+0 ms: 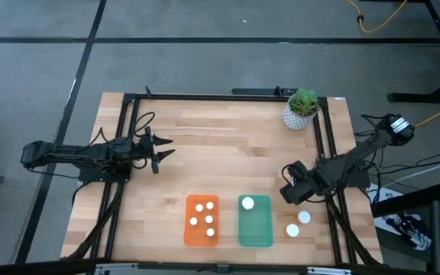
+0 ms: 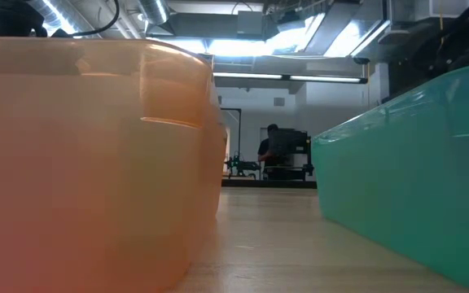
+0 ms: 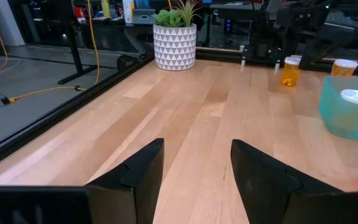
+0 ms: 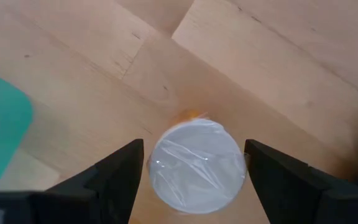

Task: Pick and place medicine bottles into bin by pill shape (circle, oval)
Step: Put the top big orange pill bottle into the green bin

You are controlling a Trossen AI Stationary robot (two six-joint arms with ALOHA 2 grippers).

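Observation:
My right gripper [image 1: 290, 192] hangs open over an amber medicine bottle with a white cap [image 4: 196, 168], which stands on the table right of the teal bin [image 1: 255, 226]. Its fingers stand on either side of the cap, close to it. The gripper hides this bottle in the high view. Two more amber bottles [image 1: 304, 217] [image 1: 292, 229] stand near the table's right front. One white-capped bottle [image 1: 247, 203] is in the teal bin. Several tiny bottles [image 1: 205, 215] are in the orange bin [image 1: 190, 237]. My left gripper [image 1: 161, 150] waits open and empty at the left.
A white pot with a green plant [image 1: 299, 114] stands at the far right of the table. Black frame rails [image 1: 329, 153] run along the table's edges. Bare wood lies between my left gripper and the bins. The low view shows the two bins' walls [image 2: 88, 163] [image 2: 414, 163].

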